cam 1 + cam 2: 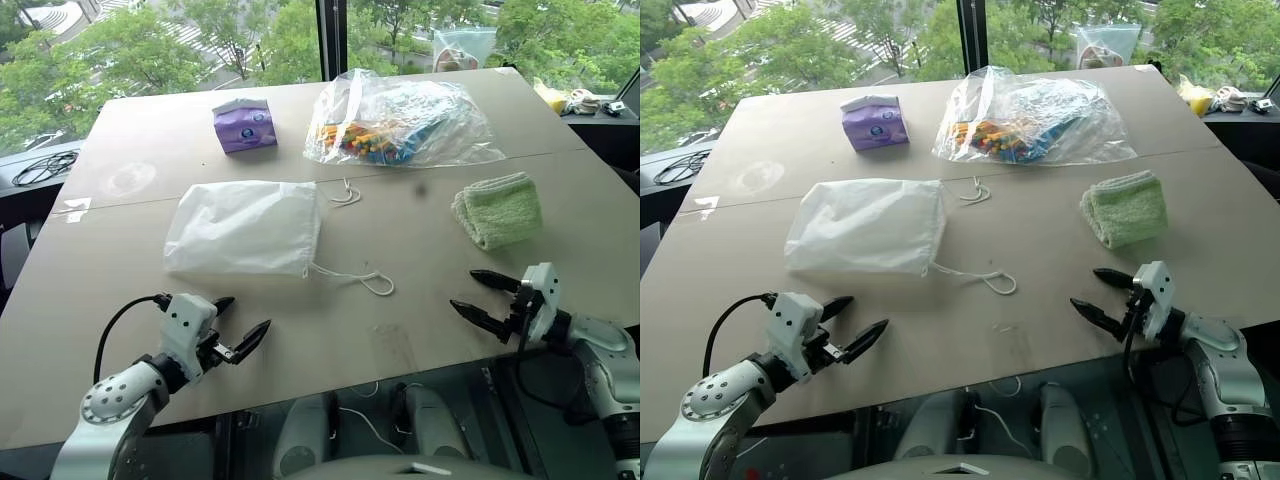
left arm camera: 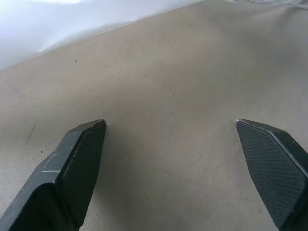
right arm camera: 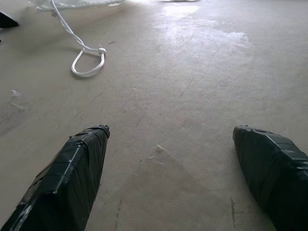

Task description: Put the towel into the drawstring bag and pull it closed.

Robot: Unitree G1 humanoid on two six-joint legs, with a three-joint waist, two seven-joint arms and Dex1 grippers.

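Bag: in the left wrist view a blurred white mass, cut off at the frame edge.
Cord: its end toward the bag runs out of frame.
Plastic bag: sticks inside too small to tell apart.
Objects right of the plastic bag: too small to identify.

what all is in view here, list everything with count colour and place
drawstring bag: 1, translucent white, flat at table centre-left, cords trailing right
towel: 1, light green, folded, table right
plastic bag of sticks: 1, clear with colourful sticks, far centre
tissue pack: 1, purple, far left of the sticks
table: 1, beige
cable: 1, black, ledge at far left
left gripper: 1, black fingers, open, over the near left edge
right gripper: 1, black fingers, open, near right, below the towel
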